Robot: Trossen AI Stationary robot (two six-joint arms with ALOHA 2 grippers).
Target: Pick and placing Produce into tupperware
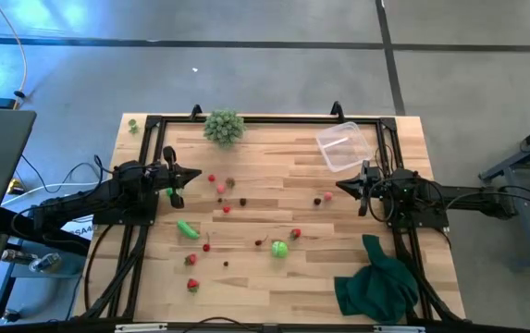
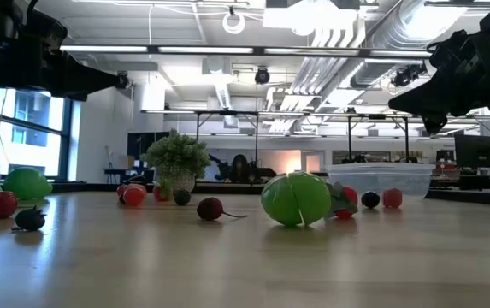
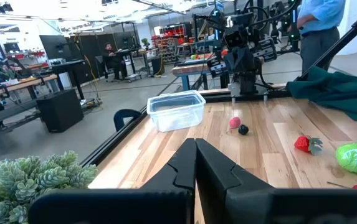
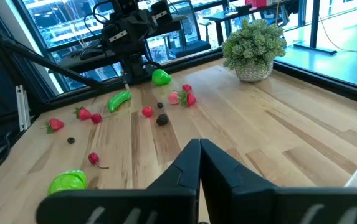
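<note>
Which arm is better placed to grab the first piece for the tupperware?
Probably the right. The right gripper, shut and empty, hangs beside the tupperware, with a red piece just ahead. The left gripper waits across the table, far from the container.

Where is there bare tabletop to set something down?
Free: the strip between the bushy plant and the clear container, and the stretch between the round green piece and the green cloth. Crowded: the middle-left, where red berries and the oblong green piece lie scattered.
</note>
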